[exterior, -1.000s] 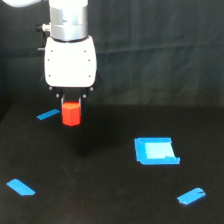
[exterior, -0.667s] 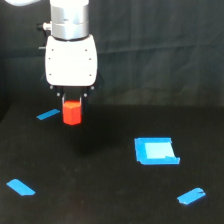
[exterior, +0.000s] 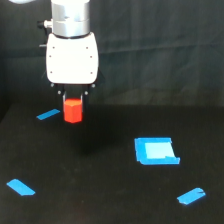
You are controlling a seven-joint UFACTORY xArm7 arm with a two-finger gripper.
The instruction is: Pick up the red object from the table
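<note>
The red object (exterior: 73, 111), a small red-orange block, hangs under the white gripper body in the exterior view's upper left. My gripper (exterior: 73, 103) is shut on the block's top, and its short dark fingers barely show at the block's upper corners. The block appears lifted a little off the black table (exterior: 110, 195); I cannot see any contact with the surface.
A blue tape strip (exterior: 48, 114) lies just to the exterior view's left of the block. A blue square outline with a pale centre (exterior: 156, 150) sits at the right. Two more blue strips lie near the front, one at the left (exterior: 20, 187) and one at the right (exterior: 191, 196).
The gripper and the held red block have risen slightly. The blue marks have not moved.
</note>
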